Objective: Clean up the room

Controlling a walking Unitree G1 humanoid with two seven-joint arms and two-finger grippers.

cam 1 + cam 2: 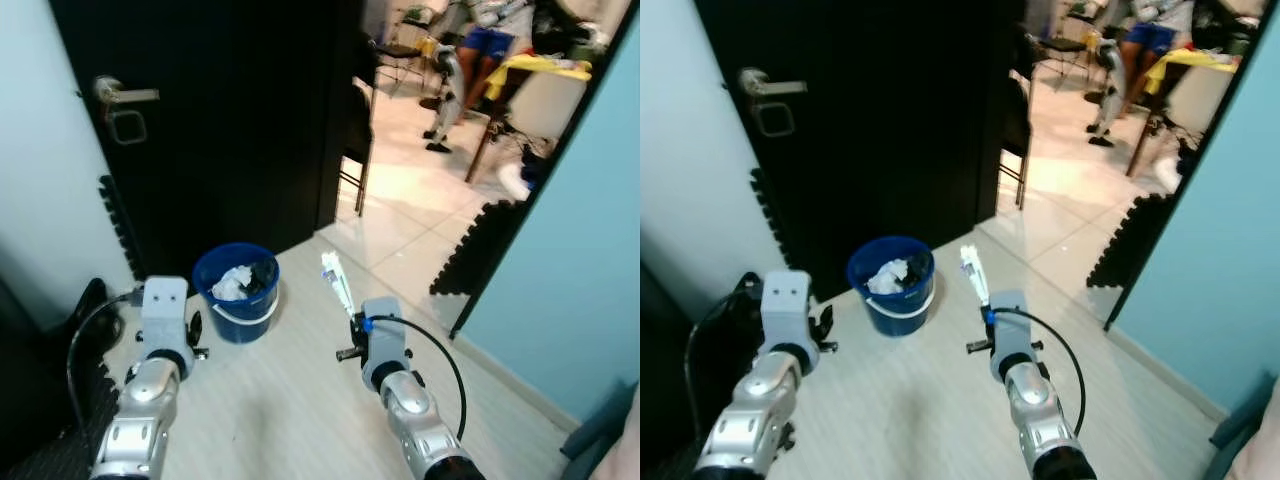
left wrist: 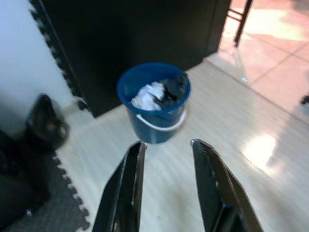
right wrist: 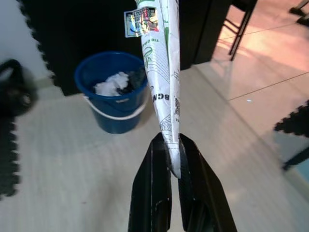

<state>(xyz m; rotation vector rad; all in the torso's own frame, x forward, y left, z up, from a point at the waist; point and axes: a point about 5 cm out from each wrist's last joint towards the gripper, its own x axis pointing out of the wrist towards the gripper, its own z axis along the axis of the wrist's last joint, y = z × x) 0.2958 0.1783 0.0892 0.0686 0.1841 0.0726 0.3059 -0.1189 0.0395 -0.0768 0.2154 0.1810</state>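
The right claw (image 3: 175,159) pinches a printed wrapper (image 3: 161,72) by its end; released short of the blue bucket (image 1: 237,290), it likely lands on the floor. The left claw (image 2: 166,159) hangs open, empty.

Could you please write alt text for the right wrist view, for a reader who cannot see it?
The right gripper has its two black fingers shut on a white printed wrapper that sticks out past the fingertips. Beyond it, a blue bucket holding crumpled rubbish stands on the pale floor in front of a black door.
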